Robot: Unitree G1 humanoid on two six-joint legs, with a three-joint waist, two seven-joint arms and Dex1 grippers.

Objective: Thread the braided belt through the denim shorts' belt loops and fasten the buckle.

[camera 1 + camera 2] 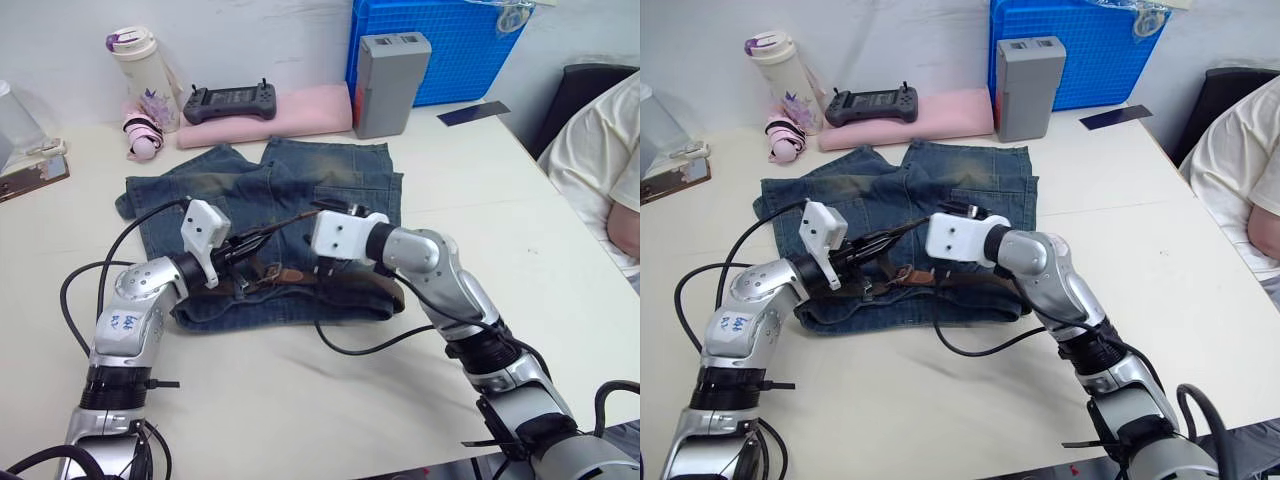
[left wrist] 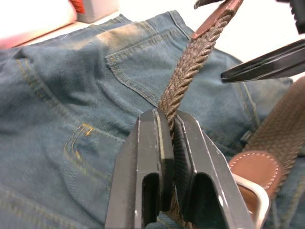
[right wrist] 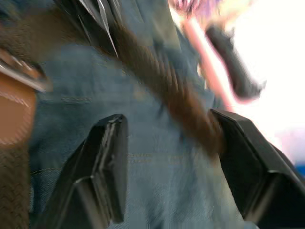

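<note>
Left wrist view showed the braided belt (image 2: 190,67) pinched flat between the fingers of the left end effector (image 2: 167,143), its free tip with a brown leather end rising away over the denim shorts (image 2: 86,95). Just beside that grip lay the buckle (image 2: 255,200), a silver frame on a stitched brown leather tab, resting at the waistband with more of the braid running off past it. From the head views the belt seemed to lie along most of the waistband, so the threading through the belt loops looked largely done, though the loops themselves were too small to pick out and I cannot say each one was caught. The fastening was not yet done: the tip was apart from the buckle and lifted above it. The right end effector (image 3: 167,157) stood wide open, its fingers on either side of the free length of braid, one finger touching or nearly touching it. The shorts lay spread on the pale surface (image 1: 300,400), waistband toward the robot, with a pink folded cloth (image 1: 300,110) just beyond them.
</note>
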